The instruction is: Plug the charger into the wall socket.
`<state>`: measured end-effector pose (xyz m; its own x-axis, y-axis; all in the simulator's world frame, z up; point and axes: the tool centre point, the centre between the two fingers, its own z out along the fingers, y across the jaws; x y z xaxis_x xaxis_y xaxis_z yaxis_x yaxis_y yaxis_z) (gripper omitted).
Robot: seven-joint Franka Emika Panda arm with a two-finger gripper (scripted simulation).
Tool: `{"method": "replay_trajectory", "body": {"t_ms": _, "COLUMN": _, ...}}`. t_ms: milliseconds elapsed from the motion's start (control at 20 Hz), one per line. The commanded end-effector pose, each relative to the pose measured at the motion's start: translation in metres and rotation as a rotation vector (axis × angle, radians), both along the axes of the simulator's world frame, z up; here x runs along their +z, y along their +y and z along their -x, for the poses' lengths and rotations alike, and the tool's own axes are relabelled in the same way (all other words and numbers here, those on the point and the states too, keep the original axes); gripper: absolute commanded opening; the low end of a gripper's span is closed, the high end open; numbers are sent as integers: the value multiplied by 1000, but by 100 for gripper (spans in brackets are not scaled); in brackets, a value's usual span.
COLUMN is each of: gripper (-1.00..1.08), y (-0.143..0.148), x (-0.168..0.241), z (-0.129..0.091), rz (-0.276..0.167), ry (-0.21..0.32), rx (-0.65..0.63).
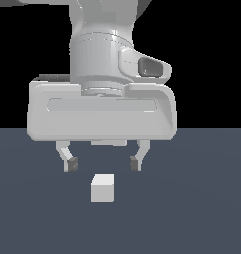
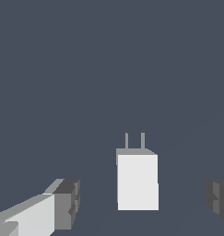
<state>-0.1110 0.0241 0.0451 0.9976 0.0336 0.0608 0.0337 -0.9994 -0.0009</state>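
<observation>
The charger [image 1: 102,188] is a small plain white cube resting on the dark blue-grey floor. In the wrist view the charger [image 2: 137,181] shows two thin prongs sticking out of one end. My gripper [image 1: 103,162] hangs open just above it, one dark-padded finger on each side and neither touching it. In the wrist view my gripper [image 2: 143,203] has its fingertips [image 2: 67,203] spread wide around the charger. The wall socket is out of view.
The dark blue-grey floor [image 1: 201,208] spreads around the charger, with a black background beyond its far edge. My arm's white hand body [image 1: 99,111] fills the upper middle of the exterior view.
</observation>
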Motion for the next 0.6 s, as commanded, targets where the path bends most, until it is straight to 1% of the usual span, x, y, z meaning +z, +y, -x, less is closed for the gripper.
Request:
{"method": "replay_trajectory", "body": {"t_ms": 0, "gripper": 100, "y": 0, "x": -12, "z": 1, "rz": 0, "ry": 0, "rx": 0}}
{"method": "replay_trajectory", "body": {"t_ms": 250, "gripper": 100, "y": 0, "x": -29, "z": 1, "rz": 1, "ry": 0, "rx": 0}}
{"method": "replay_trajectory", "body": {"t_ms": 450, "gripper": 100, "y": 0, "x": -33, "z": 1, "rz": 1, "ry": 0, "rx": 0}}
{"method": "replay_trajectory", "body": {"t_ms": 500, "gripper": -100, "y": 0, "x": -33, "z": 1, "rz": 1, "ry": 0, "rx": 0}}
{"method": "replay_trajectory", "body": {"t_ms": 550, "gripper": -100, "y": 0, "x": -33, "z": 1, "rz": 1, "ry": 0, "rx": 0}}
